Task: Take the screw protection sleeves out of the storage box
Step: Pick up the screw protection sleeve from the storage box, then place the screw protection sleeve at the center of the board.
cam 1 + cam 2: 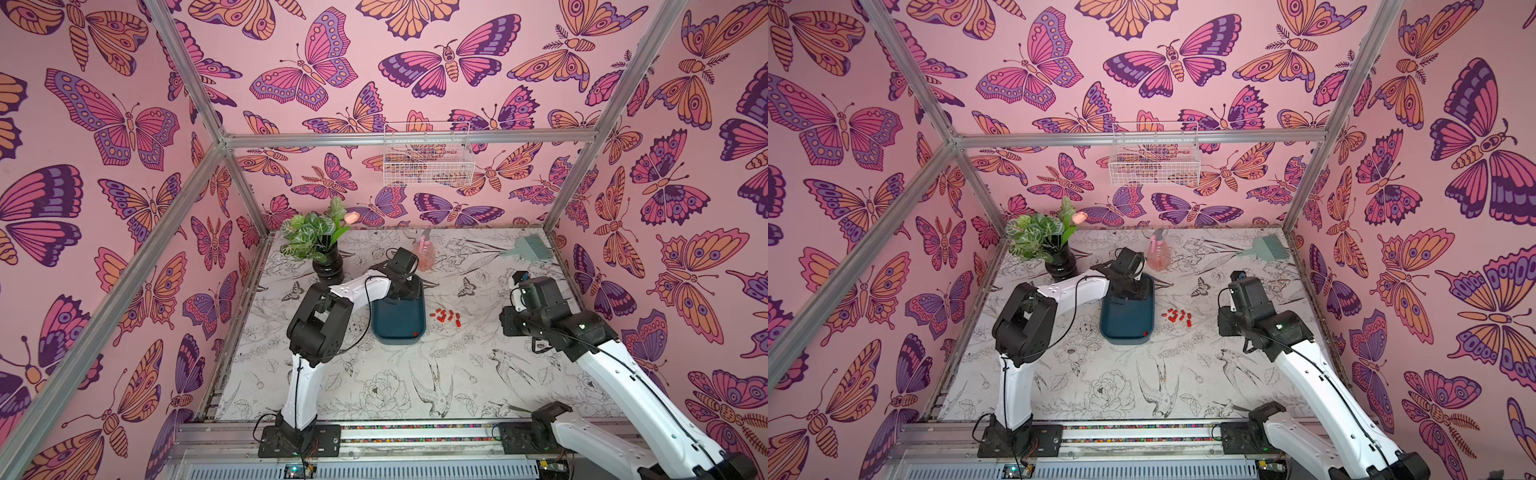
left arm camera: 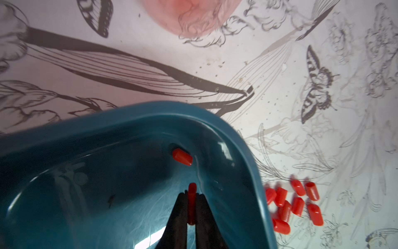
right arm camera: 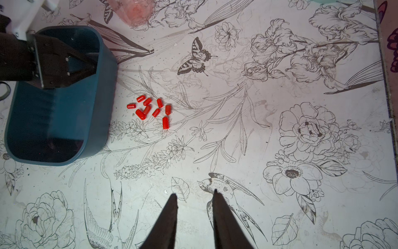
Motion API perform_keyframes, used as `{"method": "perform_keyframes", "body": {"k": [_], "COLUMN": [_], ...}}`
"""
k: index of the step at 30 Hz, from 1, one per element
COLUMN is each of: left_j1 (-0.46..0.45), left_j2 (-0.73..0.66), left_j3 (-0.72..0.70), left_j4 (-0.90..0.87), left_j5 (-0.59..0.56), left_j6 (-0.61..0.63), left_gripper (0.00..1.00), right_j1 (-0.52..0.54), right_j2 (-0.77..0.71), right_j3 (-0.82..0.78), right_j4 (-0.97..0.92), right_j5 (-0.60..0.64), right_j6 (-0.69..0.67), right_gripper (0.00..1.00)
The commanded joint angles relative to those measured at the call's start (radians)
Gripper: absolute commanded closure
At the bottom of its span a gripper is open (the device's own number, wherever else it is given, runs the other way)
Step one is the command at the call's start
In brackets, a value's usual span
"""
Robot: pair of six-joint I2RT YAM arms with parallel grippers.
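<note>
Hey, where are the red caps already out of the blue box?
In both top views the red caps lie clustered on the table, beside the blue box, on its side toward the right arm.

Pink butterfly wallpaper (image 1: 374, 75) covered all walls; aluminium frame bars (image 1: 407, 139) crossed it, white wire basket (image 1: 428, 166) hung there. Tabletop (image 1: 353, 365) had black-line flower-and-bird print, evenly lit.

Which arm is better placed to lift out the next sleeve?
Left: the left gripper is shut on a sleeve inside the storage box; the right gripper hangs open, away from it.
</note>
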Motion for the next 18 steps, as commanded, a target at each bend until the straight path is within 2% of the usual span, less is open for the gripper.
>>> {"method": "perform_keyframes", "body": {"k": [1,18], "left_j1": [-0.007,-0.044], "left_j2": [-0.075,-0.278], "left_j3": [-0.037,-0.139], "left_j4": [-0.050,-0.101], "left_j5": [-0.016,0.012], "left_j6": [0.017,-0.003], "left_gripper": [0.88,0.88], "right_j1": [-0.005,-0.005], "right_j2": [-0.004,-0.001], "right_j3": [-0.005,-0.007], "right_j4": [-0.002,-0.001], "right_j5": [-0.004,-0.009], "right_j6": [-0.013,-0.015], "right_gripper": [0.68,0.68]}}
